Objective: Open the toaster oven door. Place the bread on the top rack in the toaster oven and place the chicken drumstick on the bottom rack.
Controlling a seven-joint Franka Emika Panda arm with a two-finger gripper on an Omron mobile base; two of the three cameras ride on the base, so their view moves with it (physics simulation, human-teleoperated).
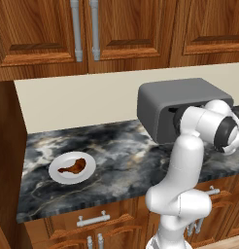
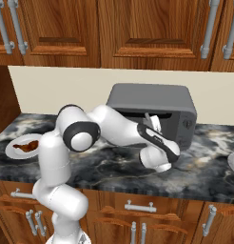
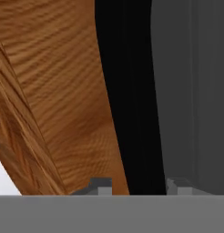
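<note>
Left base view gives you the toaster oven [image 1: 182, 104], a dark grey box at the far right of the marbled bench [image 1: 116, 160], standing against the cream wall under the wooden cabinets [image 1: 126, 29]. Your arm reaches across its front, so much of the door is covered. Well to the left, near the bench's front edge, you see a white plate [image 1: 58, 174] with the chicken drumstick [image 1: 76, 167] lying on it, dark reddish-brown.

From the right base view you see the toaster oven door [image 2: 183, 161] still mostly upright at the front of the oven. A dark strip shows across the oven front, and your wrist angles down from it toward the bench; the racks inside are out of sight. The plate and drumstick sit at the far left edge of that view.

Hand view shows you the two finger tips [image 3: 101, 184] standing apart with a clear gap and nothing between them, so the jaws [image 3: 139, 185] are partly open and hold nothing. Ahead of them you have wood grain on one side and dark grey oven surface on the other, with a black band between.
</note>
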